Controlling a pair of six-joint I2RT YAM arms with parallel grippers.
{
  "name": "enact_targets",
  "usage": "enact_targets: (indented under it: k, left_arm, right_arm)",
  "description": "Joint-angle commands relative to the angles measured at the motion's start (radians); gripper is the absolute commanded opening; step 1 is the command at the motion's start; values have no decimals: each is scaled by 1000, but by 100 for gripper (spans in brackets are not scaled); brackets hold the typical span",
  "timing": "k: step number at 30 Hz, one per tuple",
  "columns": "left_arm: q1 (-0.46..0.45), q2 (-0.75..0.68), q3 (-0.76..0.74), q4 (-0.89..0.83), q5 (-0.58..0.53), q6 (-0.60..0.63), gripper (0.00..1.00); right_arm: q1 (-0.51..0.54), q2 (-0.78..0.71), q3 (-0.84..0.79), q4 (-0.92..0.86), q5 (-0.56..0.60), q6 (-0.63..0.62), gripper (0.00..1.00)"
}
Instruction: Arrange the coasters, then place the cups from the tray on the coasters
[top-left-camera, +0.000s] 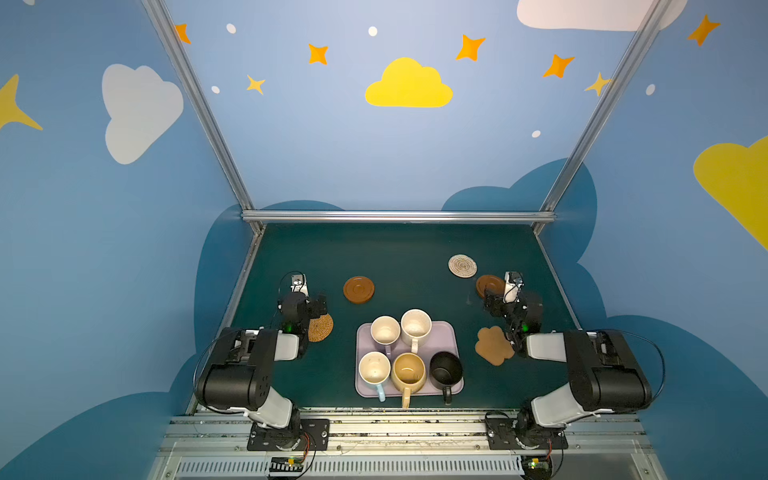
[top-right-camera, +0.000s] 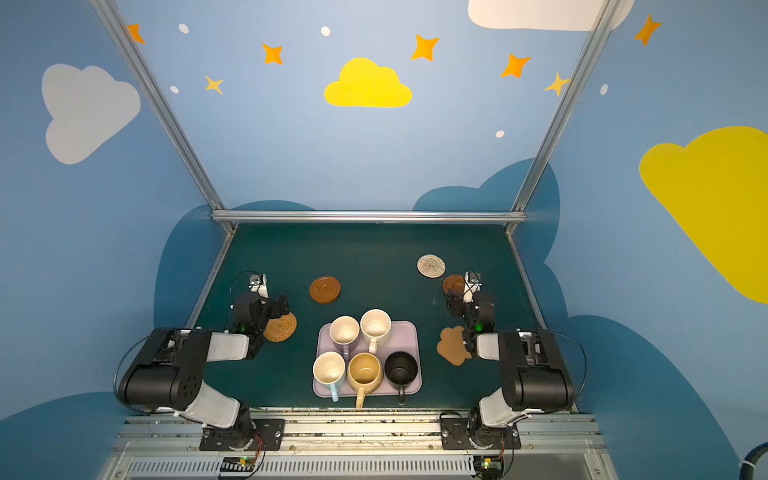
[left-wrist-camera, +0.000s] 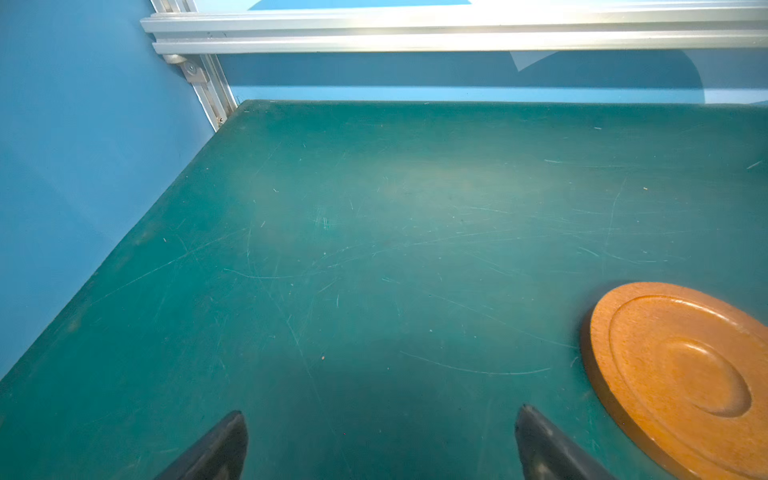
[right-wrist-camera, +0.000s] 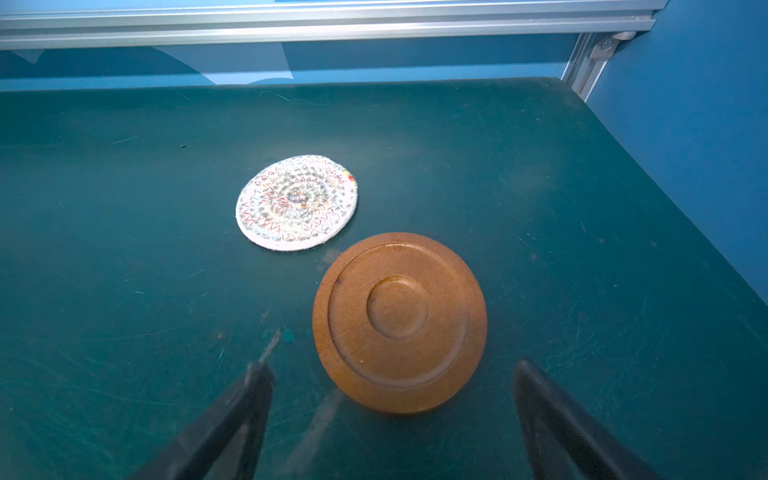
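Left end effector (left-wrist-camera: 380, 411) above scratched green table (left-wrist-camera: 374, 208)

Free table (top-left-camera: 395, 253) lies behind the tray (top-left-camera: 446, 336); we find little room between its five crowded cups (top-left-camera: 408, 369). Flanking obstacles: a wooden disc (top-left-camera: 358, 289) to the left, the paw-shaped cork (top-left-camera: 493, 345) and whitish woven round (top-left-camera: 462, 265) to the right.

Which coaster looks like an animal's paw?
The tan cork coaster lying just right of the tray. The other four are round: two brown wooden discs, one tan woven mat, one whitish woven mat.
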Motion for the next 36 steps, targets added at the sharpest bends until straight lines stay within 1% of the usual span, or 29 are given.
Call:
enact_targets:
  k: [1, 9, 13, 33, 36]
  left_arm:
    - [3, -18, 15, 7, 5, -3, 100]
    - [3, -18, 16, 7, 5, -3, 100]
    - [4, -19, 15, 6, 7, -3, 100]
    - [5, -30, 13, 5, 7, -2, 100]
    - [5, -83, 17, -53, -7, -4, 100]
  right_arm:
    - [2, -5, 15, -9, -11, -5, 90]
    - [0, -5, 16, -8, -12, -5, 90]
    - [0, -5, 15, -9, -12, -5, 97]
    - [-7, -7, 13, -3, -23, 2, 97]
    - [-8, -44, 36, -72, -22, 6, 97]
